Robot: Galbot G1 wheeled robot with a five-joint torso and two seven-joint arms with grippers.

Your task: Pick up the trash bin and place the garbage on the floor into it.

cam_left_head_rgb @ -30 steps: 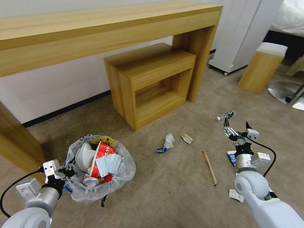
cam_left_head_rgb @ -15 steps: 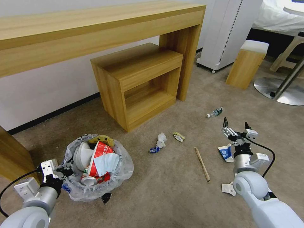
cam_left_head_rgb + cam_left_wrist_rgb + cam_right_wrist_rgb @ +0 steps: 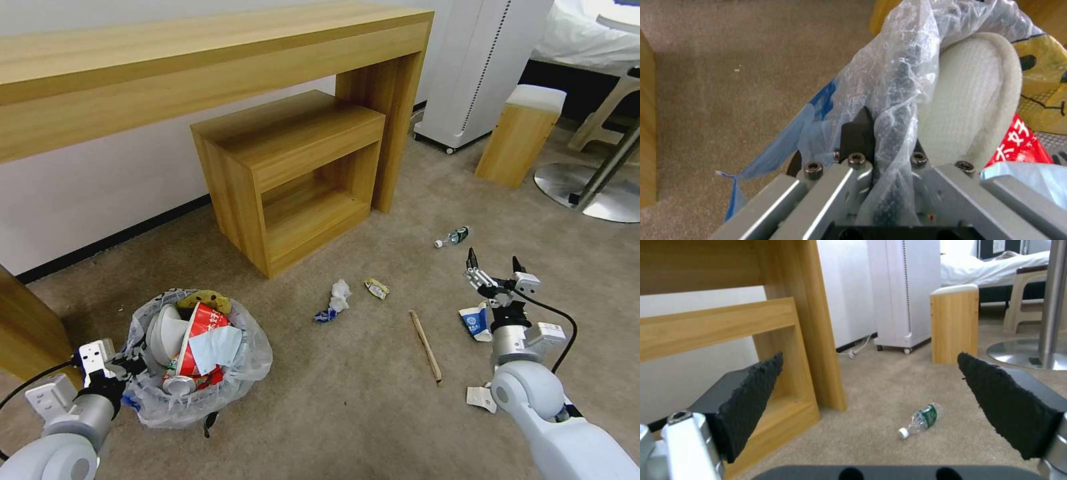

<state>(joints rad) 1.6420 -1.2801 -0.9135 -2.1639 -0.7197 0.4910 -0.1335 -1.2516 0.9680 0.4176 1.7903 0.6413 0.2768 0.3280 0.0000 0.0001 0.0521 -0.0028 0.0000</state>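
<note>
The left gripper is clamped on the trash bin rim through slippery bag film. The right gripper, spread wide and empty, faces the light, crushable clear bottle on the floor; grasp its midsection.

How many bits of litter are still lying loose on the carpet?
6: a clear bottle, crumpled paper, a small wrapper, a wooden stick, a blue-white carton, a white scrap. More may be hidden.

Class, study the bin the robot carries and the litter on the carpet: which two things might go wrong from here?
The left gripper pinches the dark round trash bin by its thin plastic-lined rim, which might slip or tear. The bin is heaped, so the white slipper might spill. The open right gripper faces the small clear bottle.
</note>
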